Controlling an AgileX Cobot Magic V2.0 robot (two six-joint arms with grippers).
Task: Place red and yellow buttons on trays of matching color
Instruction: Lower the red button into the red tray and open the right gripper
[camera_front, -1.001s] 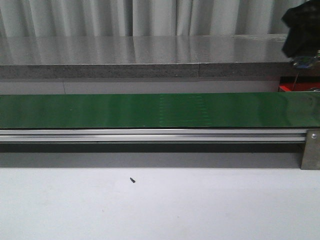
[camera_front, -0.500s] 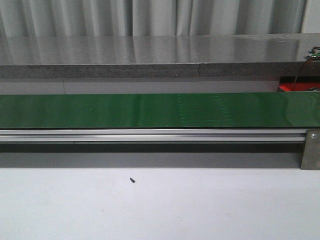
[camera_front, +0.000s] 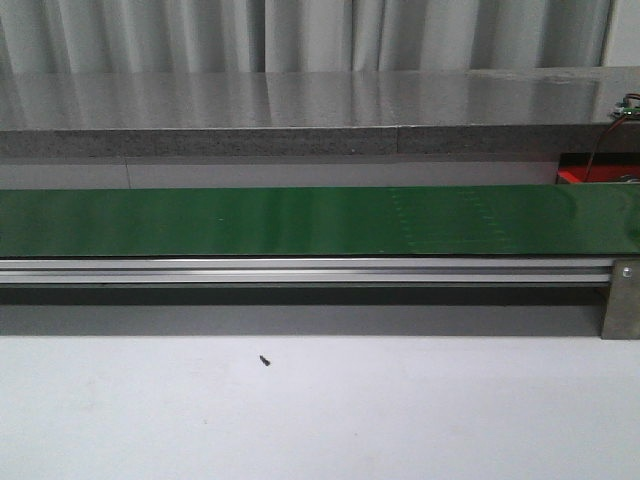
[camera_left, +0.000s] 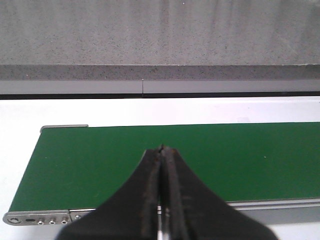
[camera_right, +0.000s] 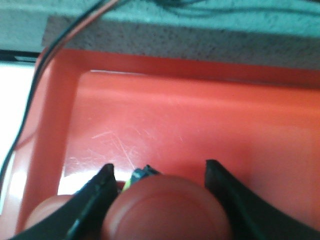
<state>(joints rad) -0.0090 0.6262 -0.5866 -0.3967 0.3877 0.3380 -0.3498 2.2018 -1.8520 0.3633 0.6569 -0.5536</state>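
In the right wrist view a red button (camera_right: 167, 210) fills the space between the two black fingers (camera_right: 92, 200) of the right gripper (camera_right: 159, 170). It is a round, smooth, glossy dome, blurred by closeness, with a small green-and-yellow part showing at its far edge. The jaws stand spread on either side of it; whether they press it cannot be told. The button sits over the floor of the red tray (camera_right: 200, 115), whose surface is scratched and shiny, with a raised rim. Red and black wires (camera_right: 60, 42) run past the tray's corner.

The left gripper (camera_left: 162, 150) is pressed fully together, empty, above the green conveyor belt (camera_left: 240, 160). In the front view the belt (camera_front: 300, 220) is bare, with a sliver of red tray (camera_front: 575, 176) at far right.
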